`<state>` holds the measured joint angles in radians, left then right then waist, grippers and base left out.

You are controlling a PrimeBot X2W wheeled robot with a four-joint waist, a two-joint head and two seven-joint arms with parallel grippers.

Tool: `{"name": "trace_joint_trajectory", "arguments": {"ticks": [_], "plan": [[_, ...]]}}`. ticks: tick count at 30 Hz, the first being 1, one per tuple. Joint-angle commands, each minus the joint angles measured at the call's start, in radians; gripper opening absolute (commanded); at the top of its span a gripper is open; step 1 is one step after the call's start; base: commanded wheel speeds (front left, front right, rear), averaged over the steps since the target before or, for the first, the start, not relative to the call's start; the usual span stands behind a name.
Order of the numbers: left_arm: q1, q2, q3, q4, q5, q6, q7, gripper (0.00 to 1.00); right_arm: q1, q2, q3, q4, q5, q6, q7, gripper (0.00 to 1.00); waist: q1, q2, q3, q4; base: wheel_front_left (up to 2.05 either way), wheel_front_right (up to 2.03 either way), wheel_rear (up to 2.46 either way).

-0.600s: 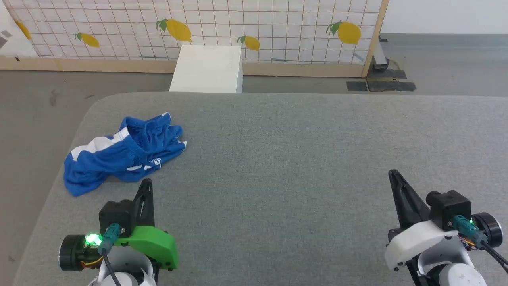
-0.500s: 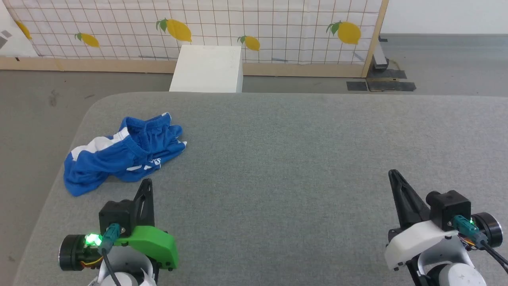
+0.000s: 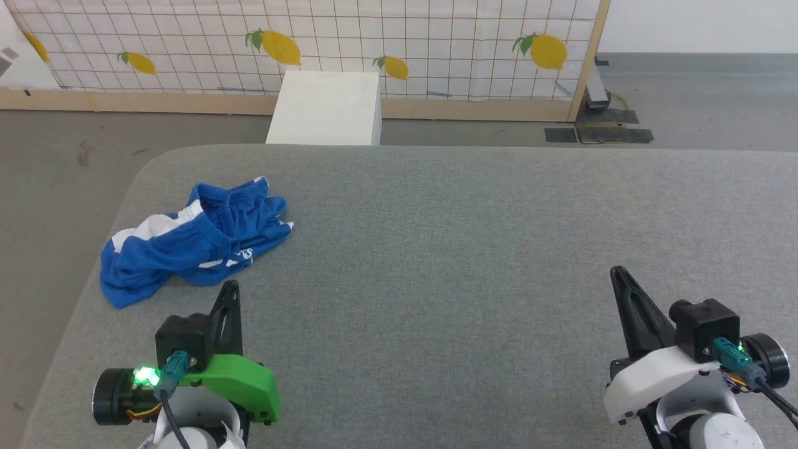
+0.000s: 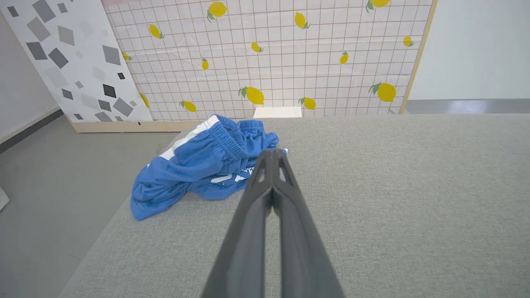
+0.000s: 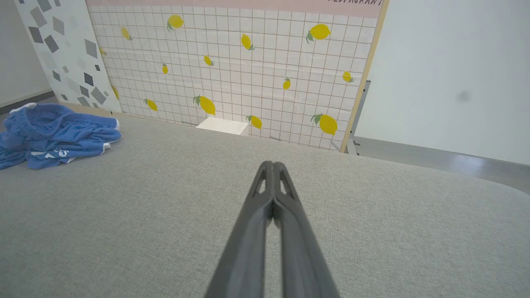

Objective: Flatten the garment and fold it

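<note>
The garment (image 3: 187,240), bright blue shorts with white side stripes, lies crumpled near the left edge of the grey table (image 3: 449,262). Its gathered waistband faces up in the left wrist view, where the garment (image 4: 198,163) sits just beyond my fingertips. My left gripper (image 3: 229,288) hovers close in front of the heap, shut and empty, the left gripper (image 4: 272,152) showing both fingers pressed together. My right gripper (image 3: 617,273) hovers over the table's near right, far from the cloth, also shut and empty. From the right wrist, the garment (image 5: 54,132) lies far left and the right gripper (image 5: 271,164) points at bare table.
A white box (image 3: 327,107) stands on the floor behind the table. A lemon-patterned tiled panel (image 3: 312,43) closes off the back. The table's rounded left corner (image 3: 149,165) drops to grey floor close beside the garment.
</note>
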<state>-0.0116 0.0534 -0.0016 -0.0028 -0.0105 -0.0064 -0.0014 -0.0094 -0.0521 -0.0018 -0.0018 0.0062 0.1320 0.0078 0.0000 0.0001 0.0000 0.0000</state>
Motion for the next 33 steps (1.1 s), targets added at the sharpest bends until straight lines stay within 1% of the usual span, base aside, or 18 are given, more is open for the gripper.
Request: {"name": "trace_joint_trajectory", "arguments": {"ticks": [1,30,31,33], "plan": [[0.012,-0.003,0.002,0.003,0.010,0.006,0.001,0.00,0.009,0.002,0.002,0.002,-0.006,-0.001,-0.008,0.00,0.0000,-0.0001,0.000,0.000,0.00,0.00,0.00],[0.012,-0.003,0.002,0.003,0.010,0.006,0.001,0.00,0.009,0.002,0.002,0.002,-0.006,-0.001,-0.008,0.00,0.0000,-0.0001,0.000,0.000,0.00,0.00,0.00],[0.000,0.000,0.000,0.000,0.000,0.000,0.000,1.00,0.000,0.000,0.000,0.000,0.000,0.000,0.000,1.00,0.0000,-0.0001,0.000,0.000,0.00,0.00,0.00],[0.000,0.000,-0.001,0.000,-0.002,0.000,0.000,1.00,0.000,0.000,0.000,0.000,0.001,0.000,0.001,1.00,0.0000,-0.0001,0.000,0.000,0.00,0.00,0.00]]}}
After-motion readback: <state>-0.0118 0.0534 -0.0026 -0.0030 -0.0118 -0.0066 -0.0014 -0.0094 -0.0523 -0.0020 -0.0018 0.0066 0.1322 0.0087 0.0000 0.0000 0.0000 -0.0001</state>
